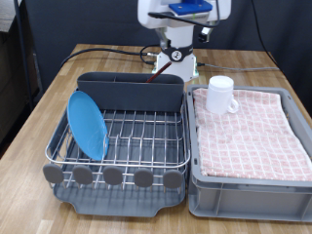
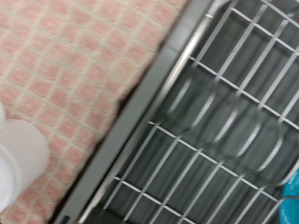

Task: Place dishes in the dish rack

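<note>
Wooden tabletop [image 1: 255, 64] carries the whole setup, and the dish rack [image 1: 122, 136] serves as the reference landmark. Nearest the exterior camera, a row of round grey tabs [image 1: 114, 175] lines the rack's front edge. Behind the tabs lies the chrome wire grid [image 1: 141, 132], seated in the dark grey tray. The blue plate [image 1: 87, 124] stands on edge in the grid at the rack's side toward the exterior view's left, leaning slightly. Immediately beside the rack, toward the exterior view's right, sits the grey plastic bin [image 1: 249, 185] lined with a pink checked cloth [image 1: 253, 132]. The white mug [image 1: 222, 95] stands upside down on the cloth at the bin's far corner nearest the rack. At the rack's far end rises the tall grey end compartment [image 1: 132, 91]. Beyond that compartment the robot arm [image 1: 177, 29] stands over the table; its fingers are spread apart, so the jaws are open. The wrist view shows the cloth [image 2: 75, 65], the rack's grid [image 2: 224, 131] and a blurred edge of the mug [image 2: 21, 161].
</note>
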### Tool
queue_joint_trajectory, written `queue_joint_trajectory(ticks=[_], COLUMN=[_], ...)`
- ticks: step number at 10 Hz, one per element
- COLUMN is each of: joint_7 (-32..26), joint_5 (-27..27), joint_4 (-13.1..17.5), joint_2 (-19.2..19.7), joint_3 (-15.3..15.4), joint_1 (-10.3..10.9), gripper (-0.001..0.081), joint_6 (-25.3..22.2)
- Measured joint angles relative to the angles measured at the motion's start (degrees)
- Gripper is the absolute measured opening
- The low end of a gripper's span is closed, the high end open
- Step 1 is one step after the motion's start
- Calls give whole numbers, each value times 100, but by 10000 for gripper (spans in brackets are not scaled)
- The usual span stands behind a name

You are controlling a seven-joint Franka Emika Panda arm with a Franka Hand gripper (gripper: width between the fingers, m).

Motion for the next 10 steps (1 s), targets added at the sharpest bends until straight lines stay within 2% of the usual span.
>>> queue_joint_trajectory(ticks=[3, 4, 6, 10], joint_7=[59, -48, 40, 884], joint_5=[230, 271, 187, -86], joint_4=[-196, -267, -266, -268], joint_2=[-189, -267, -244, -222], joint_3=[323, 318, 332, 843], joint_1=[255, 324, 313, 366], gripper=[802, 802, 802, 802], joint_6=[-176, -179, -182, -342])
